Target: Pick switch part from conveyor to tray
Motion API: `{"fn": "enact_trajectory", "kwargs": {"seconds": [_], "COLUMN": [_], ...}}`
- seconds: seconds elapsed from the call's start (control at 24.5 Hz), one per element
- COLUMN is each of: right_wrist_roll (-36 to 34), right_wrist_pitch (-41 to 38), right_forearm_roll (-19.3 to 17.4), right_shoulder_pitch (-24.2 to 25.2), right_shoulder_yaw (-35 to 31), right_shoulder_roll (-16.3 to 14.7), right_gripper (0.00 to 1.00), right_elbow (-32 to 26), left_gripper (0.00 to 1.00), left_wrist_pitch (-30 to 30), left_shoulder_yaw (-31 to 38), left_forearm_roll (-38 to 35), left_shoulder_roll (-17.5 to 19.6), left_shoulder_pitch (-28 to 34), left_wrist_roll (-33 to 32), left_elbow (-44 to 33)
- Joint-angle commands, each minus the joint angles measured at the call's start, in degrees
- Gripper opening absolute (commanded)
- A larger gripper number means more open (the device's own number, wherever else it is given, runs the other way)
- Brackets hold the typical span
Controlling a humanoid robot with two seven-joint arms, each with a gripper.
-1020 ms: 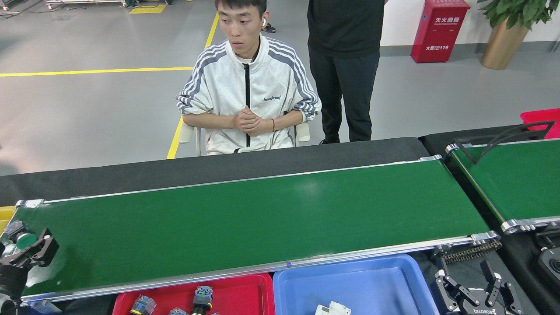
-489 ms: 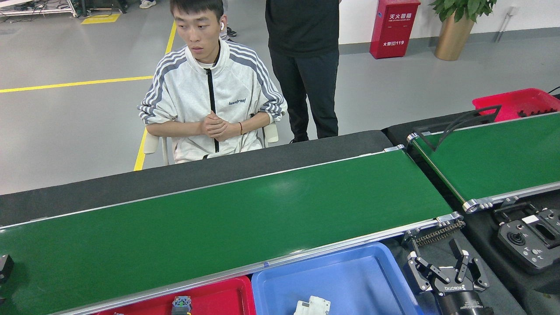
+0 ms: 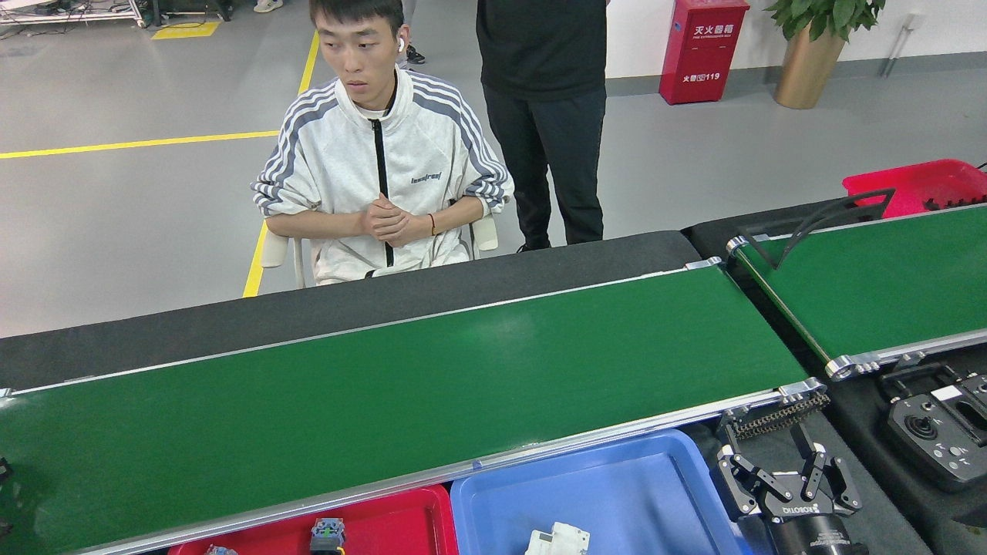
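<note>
The right tool (image 3: 786, 472) sits with its fingers spread and empty, just right of the blue tray (image 3: 617, 493). Left of that, switch parts (image 3: 327, 533) lie in the red tray (image 3: 401, 520), below the bare conveyor (image 3: 401, 401).

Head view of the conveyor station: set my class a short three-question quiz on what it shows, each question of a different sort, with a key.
1. True or false: a switch part lies on the belt of the conveyor.
2. Multiple choice: the white part lies in which tray? A) the red tray B) the blue tray C) neither.
3. Short answer: how do the fingers of the right gripper stand?

Key
1. False: the belt carries nothing.
2. B.
3. Spread open, holding nothing, beside the blue tray.
</note>
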Motion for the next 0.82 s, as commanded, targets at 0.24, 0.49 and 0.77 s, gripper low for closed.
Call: {"fn": "enact_trajectory", "kwargs": {"seconds": [0.24, 0.49, 0.77], "right_wrist_roll": [-0.2, -0.3, -0.2], "right_wrist_pitch": [0.2, 0.2, -0.3], "right_forearm_roll": [-0.1, -0.1, 0.1], "right_shoulder_pitch": [1.7, 5.6, 5.9], "right_shoulder_yaw": [-6.1, -8.7, -8.8], "right_shoulder_roll": [-0.1, -0.4, -0.7], "right_gripper": [0.99, 0.99, 0.99], "right_elbow": [-0.6, -1.3, -4.2], "left_gripper": [0.10, 0.47, 1.00], "left_wrist_pitch": [-29.7, -43.0, -42.4], "left_shoulder_yaw": [-0.1, -7.1, -8.4], "left_forearm_roll": [-0.5, -0.6, 0.0], "left_shoulder_roll": [-5.4, -11.3, -14.1], "left_shoulder_pitch": [30.0, 41.7, 41.4], "left_wrist_roll": [-4.1, -9.1, -8.6], "left_elbow": [-49.4, -61.5, -61.5]}}
